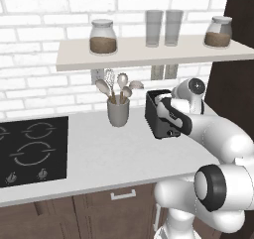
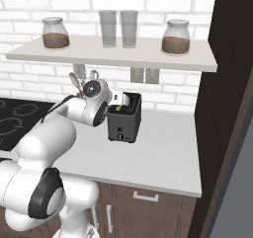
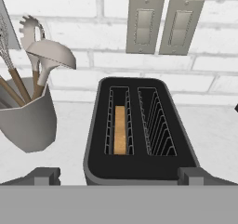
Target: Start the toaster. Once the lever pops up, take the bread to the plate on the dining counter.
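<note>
The dark toaster (image 1: pixel 159 118) (image 2: pixel 124 118) (image 3: pixel 139 139) stands on the white counter against the brick wall. The bread (image 3: pixel 120 130) sits low in its left slot, showing just its tan top edge; the right slot holds nothing. My gripper (image 3: pixel 120 175) hovers directly above the toaster's near end, open, with one fingertip on either side of the body and nothing between them. Small knobs show low on the toaster's front in the right base view. The plate and the dining counter are out of view.
A grey utensil cup (image 1: pixel 118 112) (image 3: pixel 25 121) stands just left of the toaster. A black cooktop (image 1: pixel 32 151) lies further left. A shelf (image 1: pixel 149 54) with jars and glasses hangs above. A tall dark cabinet (image 2: pixel 232 108) bounds the counter's right end.
</note>
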